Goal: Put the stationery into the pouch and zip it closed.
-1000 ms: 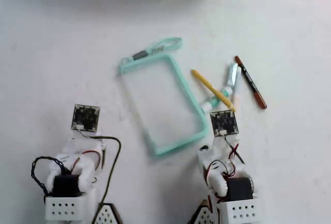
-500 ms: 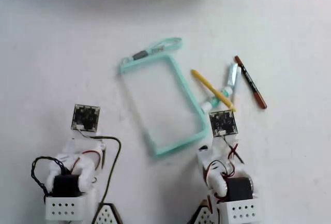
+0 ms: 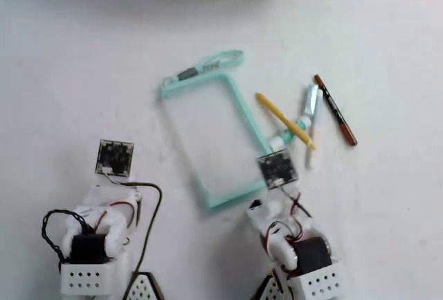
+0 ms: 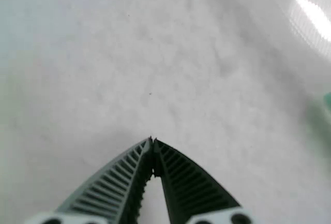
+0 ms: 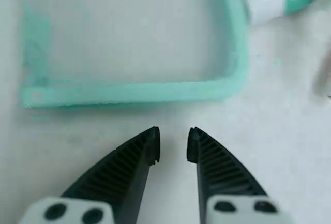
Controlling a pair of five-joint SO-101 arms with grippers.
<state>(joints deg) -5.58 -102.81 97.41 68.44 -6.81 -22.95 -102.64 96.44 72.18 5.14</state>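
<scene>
Pouch: the clear, teal-edged pouch (image 3: pixel 247 117) lies flat mid-table (image 3: pixel 83 50), between the two arms.
Stationery: it all lies outside the pouch on the table, just past one long edge: a yellow pen (image 3: pixel 284 120), a white-and-teal tube (image 3: pixel 280 136) and a brown marker (image 3: pixel 335 109).
Left arm: folded back near its base, well apart from the pouch; the left gripper (image 4: pixel 153 144) hangs over bare table, its tips touching.
Right arm: angled toward the pouch's near corner; the right gripper (image 5: pixel 172 144) sits just short of the near short edge, with a narrow gap between its jaws and nothing in it.
Pouch axis: long axis diagonal, strap loop (image 3: pixel 216 60) at the far end.
Pen axes: yellow pen and marker roughly parallel, both slanted.
</scene>
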